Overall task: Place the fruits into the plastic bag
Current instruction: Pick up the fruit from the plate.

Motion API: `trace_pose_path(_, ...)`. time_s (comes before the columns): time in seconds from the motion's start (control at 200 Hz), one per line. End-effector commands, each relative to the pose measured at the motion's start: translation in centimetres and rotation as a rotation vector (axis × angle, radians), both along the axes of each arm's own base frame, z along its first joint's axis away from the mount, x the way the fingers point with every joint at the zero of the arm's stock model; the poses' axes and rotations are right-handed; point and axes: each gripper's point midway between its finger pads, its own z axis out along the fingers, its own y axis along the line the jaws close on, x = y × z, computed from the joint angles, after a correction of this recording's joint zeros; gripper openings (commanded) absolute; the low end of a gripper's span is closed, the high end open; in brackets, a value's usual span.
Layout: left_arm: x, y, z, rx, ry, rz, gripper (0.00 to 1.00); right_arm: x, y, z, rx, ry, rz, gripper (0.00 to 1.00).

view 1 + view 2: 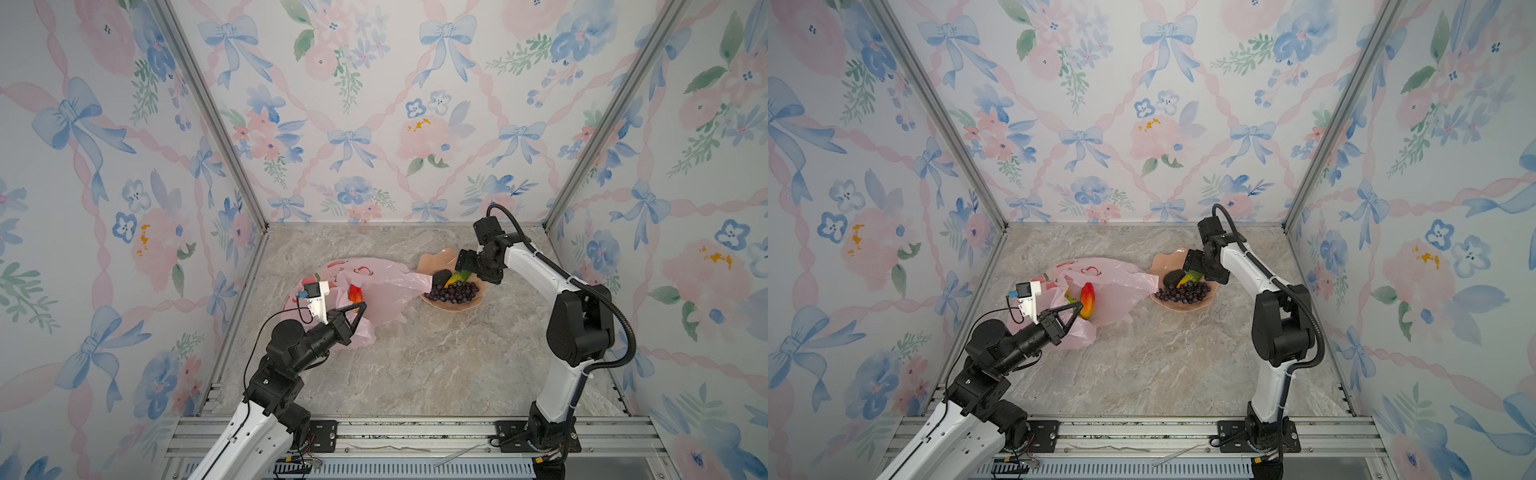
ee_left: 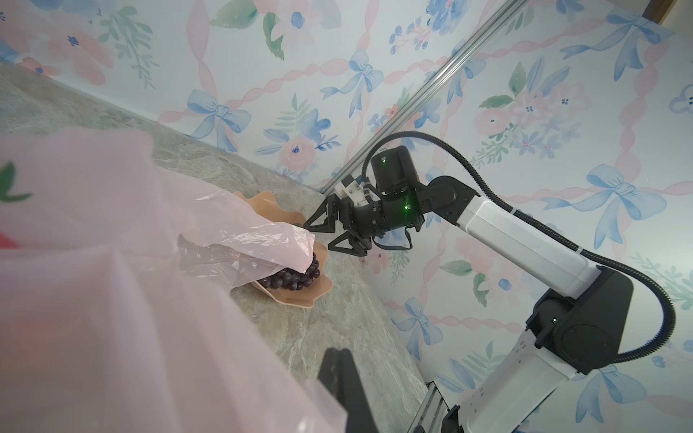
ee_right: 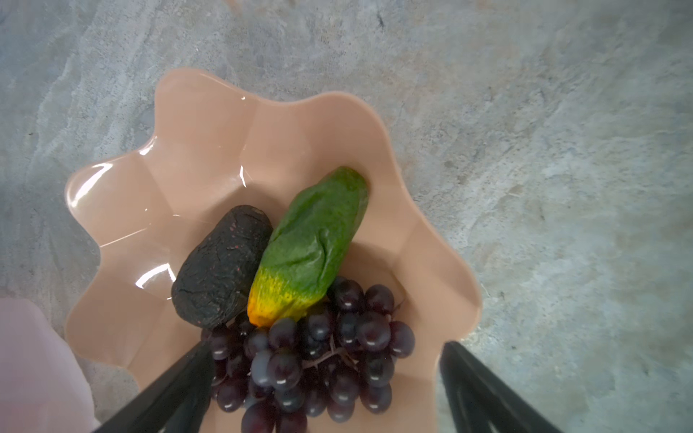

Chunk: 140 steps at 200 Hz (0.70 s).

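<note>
Three fruits (image 3: pixel 285 300) lie in the dish (image 3: pixel 202 127) mid-frame: grapes (image 3: pixel 318 360) lowest, a green fruit (image 3: pixel 311 243) slanting up-right, and a black lump (image 3: pixel 221 266) beside it. Our right tool (image 3: pixel 328 371), spread wide, hangs just over the grapes. Our left tool (image 1: pixel 1079 307), pressed together, pinches the pink bag (image 1: pixel 1117 286).

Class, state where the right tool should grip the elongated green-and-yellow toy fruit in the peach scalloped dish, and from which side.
Likely best: grip the elongated green-and-yellow toy fruit near its green end, from above, jaws across its narrow width. It lies flat; the black bumpy fruit crowds one flank and the dark purple grapes its yellow end.
</note>
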Motion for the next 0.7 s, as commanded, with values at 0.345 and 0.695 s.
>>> trace_pose_path(0.345, 0.3, 0.0, 0.0, 0.034, -0.03, 0.001, 0.0, 2.7, 1.3, -2.4, 0.009, 0.005, -0.04, 0.94)
trace_pose_path(0.695, 0.3, 0.1, -0.2, 0.047, -0.027, 0.005, 0.0, 3.3, 1.7, -3.7, 0.013, 0.017, -0.036, 0.81)
